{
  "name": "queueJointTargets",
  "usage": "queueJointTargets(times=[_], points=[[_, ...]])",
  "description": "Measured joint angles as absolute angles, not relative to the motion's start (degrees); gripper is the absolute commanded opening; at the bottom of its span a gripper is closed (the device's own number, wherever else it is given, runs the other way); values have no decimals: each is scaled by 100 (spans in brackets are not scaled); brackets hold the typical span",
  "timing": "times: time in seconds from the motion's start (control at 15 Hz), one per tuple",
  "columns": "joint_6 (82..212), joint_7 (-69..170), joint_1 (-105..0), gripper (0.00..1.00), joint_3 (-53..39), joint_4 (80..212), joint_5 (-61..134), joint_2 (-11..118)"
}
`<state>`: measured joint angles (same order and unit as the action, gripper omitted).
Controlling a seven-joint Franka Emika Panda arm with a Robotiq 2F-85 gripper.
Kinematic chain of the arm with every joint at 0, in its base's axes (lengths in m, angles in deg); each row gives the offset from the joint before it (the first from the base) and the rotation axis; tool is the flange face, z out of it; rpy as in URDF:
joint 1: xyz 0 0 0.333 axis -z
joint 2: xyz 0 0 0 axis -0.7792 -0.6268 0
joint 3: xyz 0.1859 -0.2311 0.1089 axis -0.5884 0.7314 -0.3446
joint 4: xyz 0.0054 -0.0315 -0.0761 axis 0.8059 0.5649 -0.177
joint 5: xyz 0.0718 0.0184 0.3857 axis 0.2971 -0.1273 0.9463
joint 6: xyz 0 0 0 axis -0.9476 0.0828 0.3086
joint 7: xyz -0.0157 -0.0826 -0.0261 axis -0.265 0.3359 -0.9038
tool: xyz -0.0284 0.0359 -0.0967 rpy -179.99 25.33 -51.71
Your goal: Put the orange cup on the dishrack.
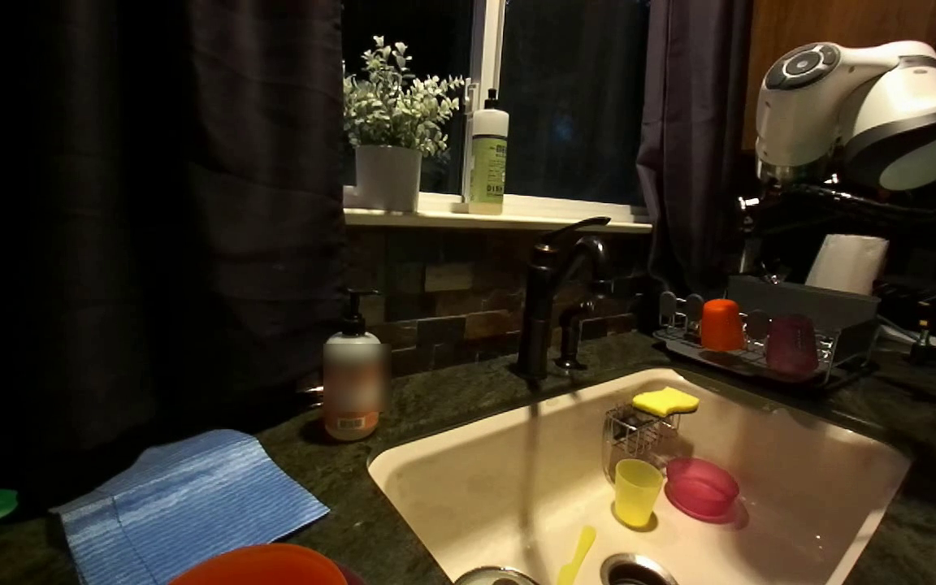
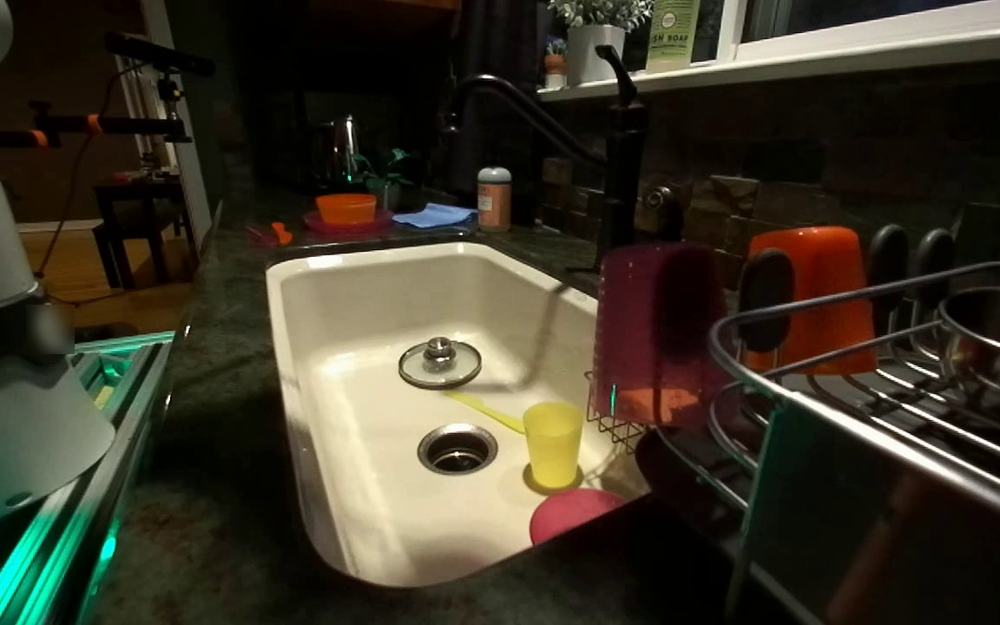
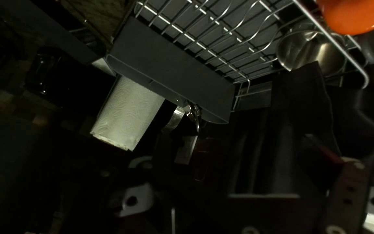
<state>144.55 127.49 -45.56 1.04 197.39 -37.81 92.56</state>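
**Robotiq gripper point(image 3: 243, 169) wide and empty, orange cup point(image 1: 722, 327) well apart from it in the dishrack point(image 3: 187, 35)**

Cup sits upside down in the dishrack, on the side facing the sink point(image 2: 352, 451); same in both exterior views. Gripper jaws stand spread wide, nothing held. It's above dishrack level; an exterior view loses most of it in the dark, so can't tell whether it's directly over the dishrack. As the wrist view frames it, the gripper shows past the dishrack's utensil caddy point(image 3: 174, 71) side, the cup over on the opposite side, cut by the frame, with the steel pot point(image 3: 323, 53) in the dishrack between them.

Also in the dishrack: a purple cup point(image 1: 793, 345), upside down, near the orange one. A paper towel roll point(image 3: 127, 113) is just past the dishrack, caddy side. Sink is just beside the dishrack, with a yellow cup point(image 1: 637, 491) and a pink bowl point(image 1: 702, 487) in it.
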Motion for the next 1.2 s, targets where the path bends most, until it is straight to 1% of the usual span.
queueJointTargets(times=[0.27, 0.47, 1.2], points=[[15161, 12706, -4449, 100, 322, 19944, -3259, 9447], [15422, 12570, -4345, 100, 340, 20063, -2965, 9555], [15501, 11315, -4136, 100, 239, 20180, -2263, 9747]])
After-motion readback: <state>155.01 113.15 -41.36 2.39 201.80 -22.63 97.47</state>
